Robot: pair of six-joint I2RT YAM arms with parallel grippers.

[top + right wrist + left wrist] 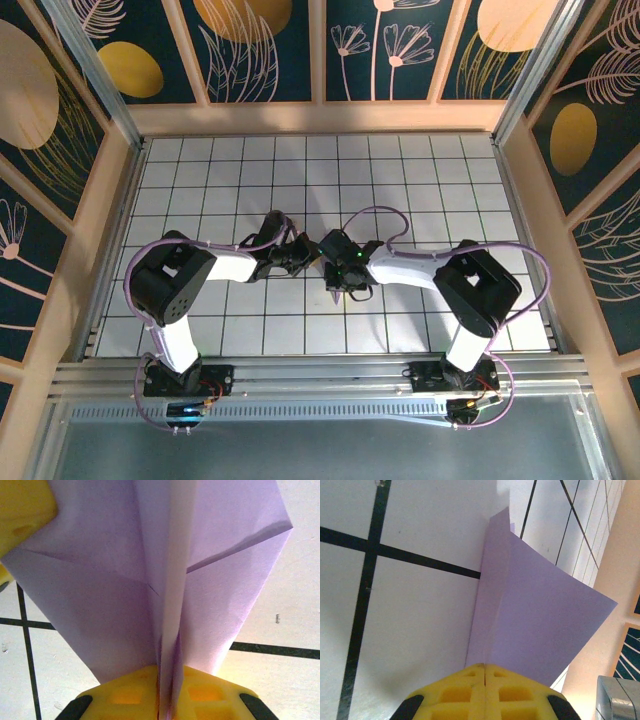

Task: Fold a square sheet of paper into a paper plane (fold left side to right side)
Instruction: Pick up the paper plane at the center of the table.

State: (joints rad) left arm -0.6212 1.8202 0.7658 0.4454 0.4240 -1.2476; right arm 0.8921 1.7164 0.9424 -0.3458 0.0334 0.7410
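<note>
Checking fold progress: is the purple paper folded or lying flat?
Folded. The paper shows a centre crease and diagonal fold lines, its layers pinched between the right fingers.

1. Overhead: bright, even light on the white table (pixel 400 180); faint shadows under the arms (pixel 420 268); the walls (pixel 60 150) splay outward at the edges.
2. Left wrist: the paper plane (pixel 545 620) is sharp; the left gripper's yellow fingers (pixel 455 695) blur up close, with grey shadow beside them.
3. Right wrist: light glows through the paper plane; the right gripper's fingers (pixel 125 695) look soft.
</note>
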